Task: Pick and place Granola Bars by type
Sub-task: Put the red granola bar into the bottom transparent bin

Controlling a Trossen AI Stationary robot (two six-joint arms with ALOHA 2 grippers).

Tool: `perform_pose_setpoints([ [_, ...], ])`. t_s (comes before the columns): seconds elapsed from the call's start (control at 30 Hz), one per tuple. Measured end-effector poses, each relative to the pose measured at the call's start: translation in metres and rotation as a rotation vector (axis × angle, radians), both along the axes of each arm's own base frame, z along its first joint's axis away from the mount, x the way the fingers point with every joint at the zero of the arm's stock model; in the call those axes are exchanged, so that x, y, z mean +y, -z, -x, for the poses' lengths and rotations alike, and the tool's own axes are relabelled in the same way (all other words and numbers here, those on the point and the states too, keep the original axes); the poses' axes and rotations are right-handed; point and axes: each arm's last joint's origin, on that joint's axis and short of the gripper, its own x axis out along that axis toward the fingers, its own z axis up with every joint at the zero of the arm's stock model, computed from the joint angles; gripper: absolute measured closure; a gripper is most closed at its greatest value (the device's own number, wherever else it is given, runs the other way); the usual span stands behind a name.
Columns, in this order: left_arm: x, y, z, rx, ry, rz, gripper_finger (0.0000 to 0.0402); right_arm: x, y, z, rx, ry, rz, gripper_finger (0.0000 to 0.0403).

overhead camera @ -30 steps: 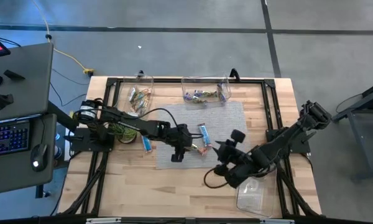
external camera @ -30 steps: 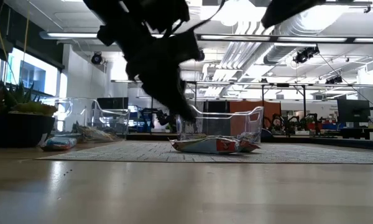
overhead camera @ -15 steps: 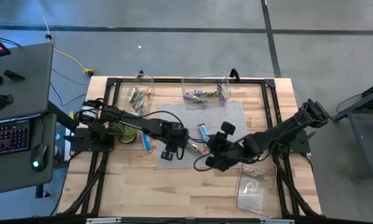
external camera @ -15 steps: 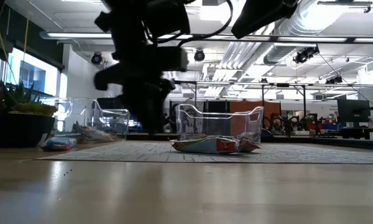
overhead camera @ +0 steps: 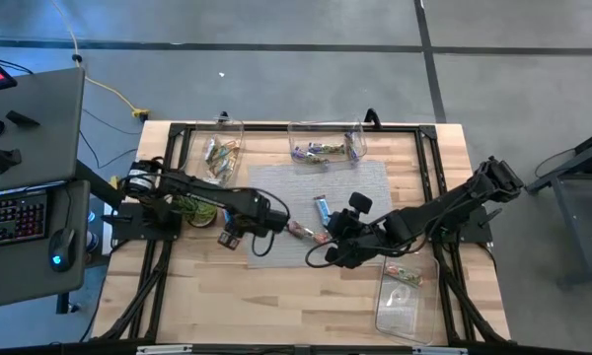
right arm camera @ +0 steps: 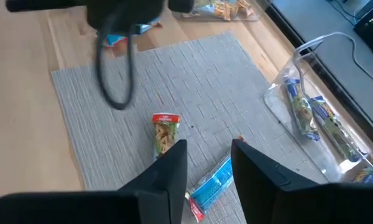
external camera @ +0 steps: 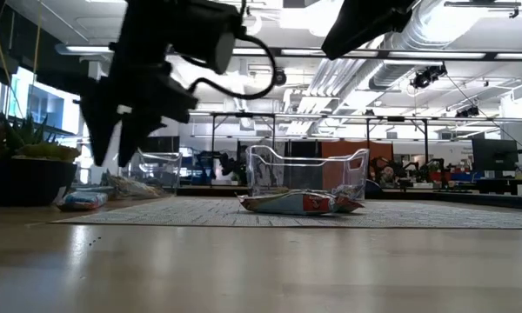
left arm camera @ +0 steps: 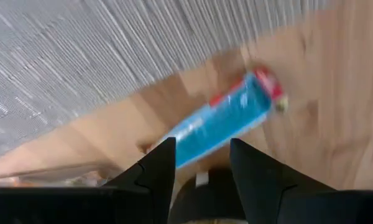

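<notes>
Wooden table (overhead camera: 207, 286), wrist-only blue bar (left arm camera: 221, 121)

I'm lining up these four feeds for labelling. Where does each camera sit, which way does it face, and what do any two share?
High: overhead, straight down on the table; both arms show.
Low: table height, level across the mat into the room; arms enter from above.
Left wrist: past the left gripper, open, onto a blue bar on wood.
Right wrist: past the right gripper, open, onto the mat.
Shared: the blue bar off the mat also shows from overhead.
</notes>
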Motion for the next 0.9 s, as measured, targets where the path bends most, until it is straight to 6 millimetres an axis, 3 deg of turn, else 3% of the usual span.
perform_pose_setpoints([
  [0.23, -0.021, 0.018, 0.017, 0.092, 0.193, 0.030, 0.0256, 0.001, 0.001, 0.000, 0.014, -0.022, -0.031, 0.0295],
  [0.5, -0.027, 0.045, 0.025, 0.030, 0.270, -0.034, 0.0257, 0.001, 0.001, 0.000, 0.014, -0.022, -0.032, 0.0295],
  [0.9, -0.026, 0.050, 0.016, -0.086, 0.287, -0.136, 0.0257, 0.001, 0.001, 0.000, 0.011, -0.018, -0.026, 0.0295],
])
